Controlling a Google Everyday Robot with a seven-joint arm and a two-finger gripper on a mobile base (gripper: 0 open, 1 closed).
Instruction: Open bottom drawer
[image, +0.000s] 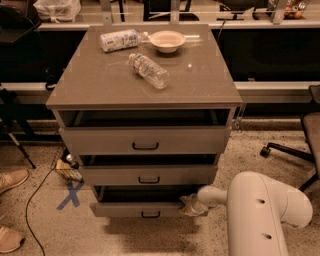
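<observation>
The bottom drawer (125, 209) is the lowest, shallowest grey-taupe front of three, with a small black bar handle (150, 215). It stands pulled out a little, with a dark gap above it. My gripper (187, 205) is at the right end of this drawer front, level with its top edge, at the end of my white arm (260, 210) coming in from the lower right. The middle drawer (149, 175) and top drawer (145, 140) also stand slightly out.
On the cabinet top (100, 80) lie two plastic bottles (148, 70) (119, 39) and a bowl (167, 40). An office chair base (290, 150) is at the right. A blue X (70, 194), a cable and a person's shoes (12, 180) are on the floor at left.
</observation>
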